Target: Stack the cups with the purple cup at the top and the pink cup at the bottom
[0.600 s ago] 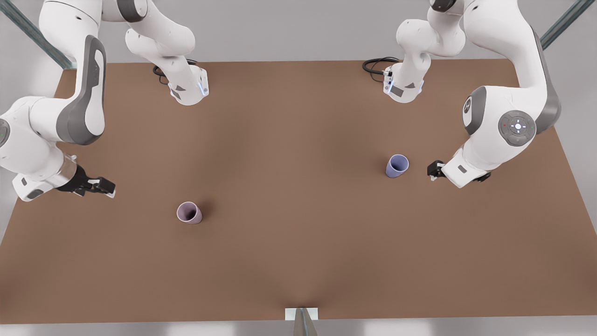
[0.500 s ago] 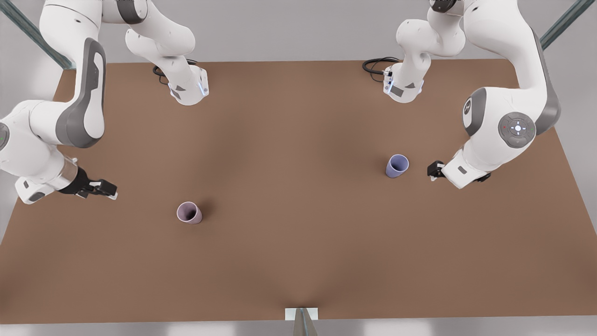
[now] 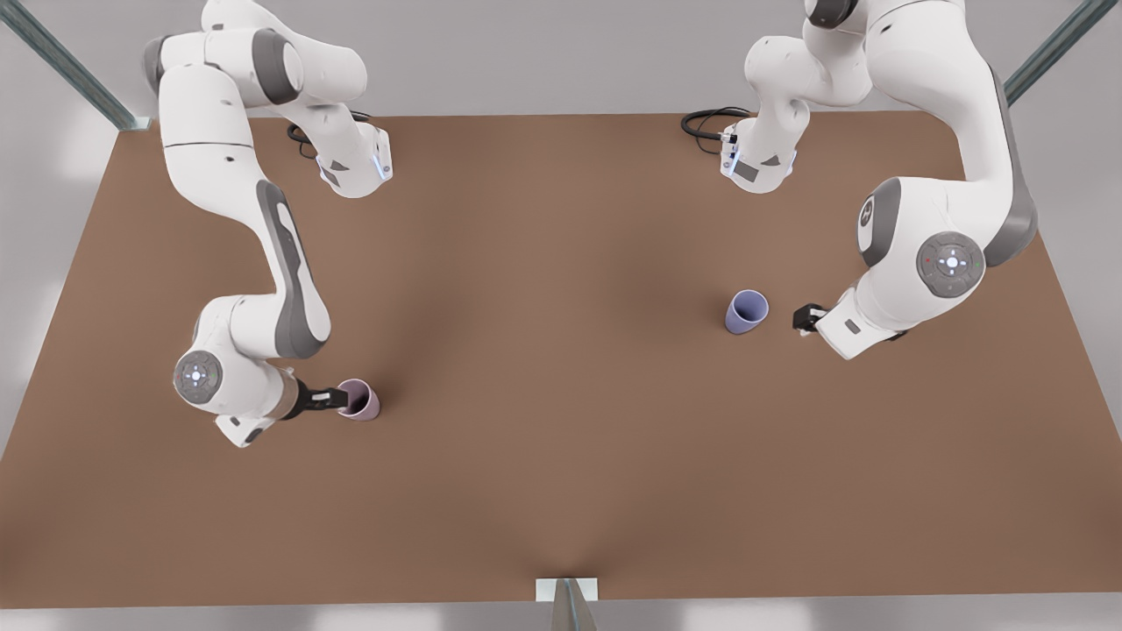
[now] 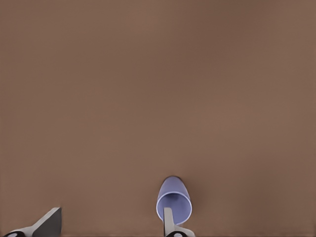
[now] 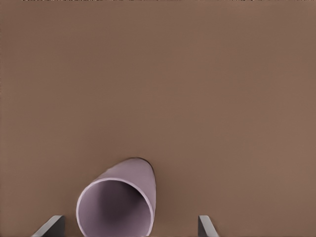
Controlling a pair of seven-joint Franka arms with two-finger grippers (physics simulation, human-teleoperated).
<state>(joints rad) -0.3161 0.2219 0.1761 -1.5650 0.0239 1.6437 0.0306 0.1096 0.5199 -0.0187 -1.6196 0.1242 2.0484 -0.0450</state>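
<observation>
Two cups on the brown table [image 3: 561, 491], both upright on their bases, mouths up, long axis vertical, well apart from each other, not stacked.

Pink cup [image 3: 360, 400]: about 8 o'clock from the table centre in the front view. Inside is darker plum in the right wrist view [image 5: 117, 205], and the part of the inside that shows holds nothing.

Purple cup [image 3: 746, 311]: between 2 and 3 o'clock from the table centre. It is periwinkle all over, and its open mouth shows an empty inside. In the left wrist view [image 4: 174, 199] it stands just ahead of the fingers.

Right gripper [image 3: 340, 400]: on the front view's left, at 9 o'clock of the pink cup, low and reaching sideways at it. Its fingers are spread wide; in the right wrist view [image 5: 128, 228] the cup sits between the two fingertips, nearer one than the other. Can't tell if either pad touches the wall.

Left gripper [image 3: 801, 318]: on the front view's right, at 3 o'clock of the purple cup, near it but apart, low over the table. Its fingers are spread wide in the left wrist view [image 4: 108, 227], with one fingertip in line with the cup's rim and the other well off to the side. It holds nothing.
</observation>
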